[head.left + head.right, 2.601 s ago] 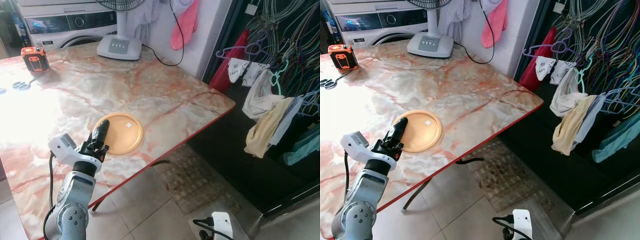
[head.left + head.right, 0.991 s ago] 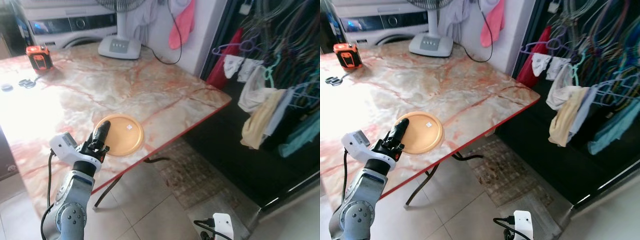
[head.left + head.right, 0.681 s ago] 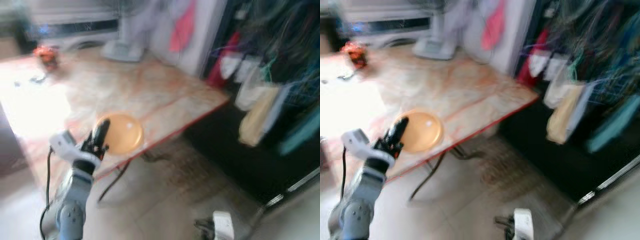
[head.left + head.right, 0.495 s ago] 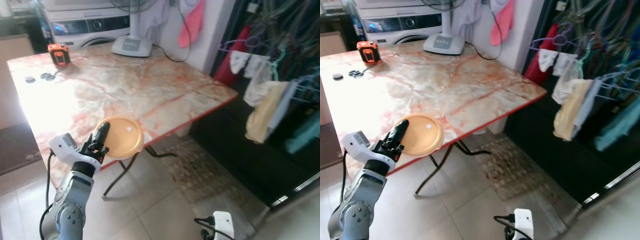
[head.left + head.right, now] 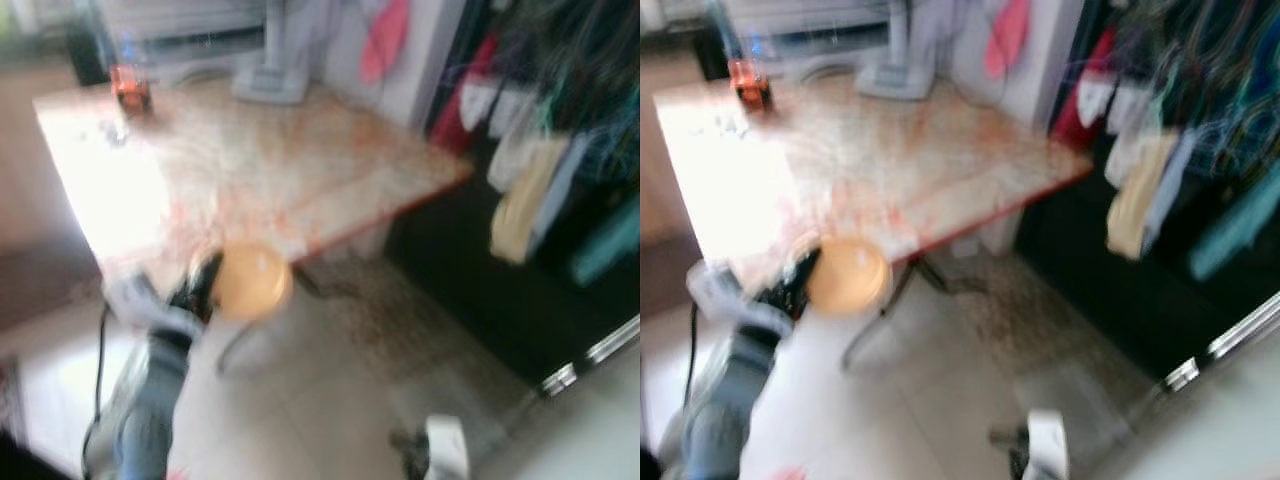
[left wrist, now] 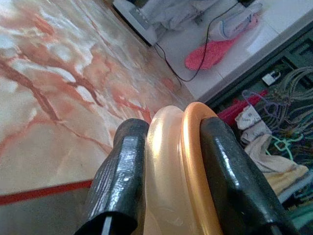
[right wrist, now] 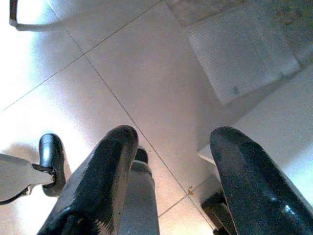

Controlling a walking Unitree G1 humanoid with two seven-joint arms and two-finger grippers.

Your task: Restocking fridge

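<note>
The head views are blurred. The left gripper [image 6: 168,196] is clamped on a round translucent container with an orange lid [image 6: 188,171], one black finger on each face of it, as the left wrist view shows plainly. In the left eye view the container [image 5: 250,281] sits at the end of the left arm, at the near edge of a marble table [image 5: 270,160] with a red border, overlapping that edge; whether it touches the top I cannot tell. At the table's far edge stand the white base of a fan [image 5: 268,82] and a small orange device [image 5: 130,88]. A pink cloth [image 5: 385,45] hangs on the wall behind, and clothes on hangers [image 5: 530,190] fill the dark space to the right. The right gripper [image 7: 173,191] hangs over pale floor tiles [image 7: 146,73] with its fingers spread apart and nothing between them.
</note>
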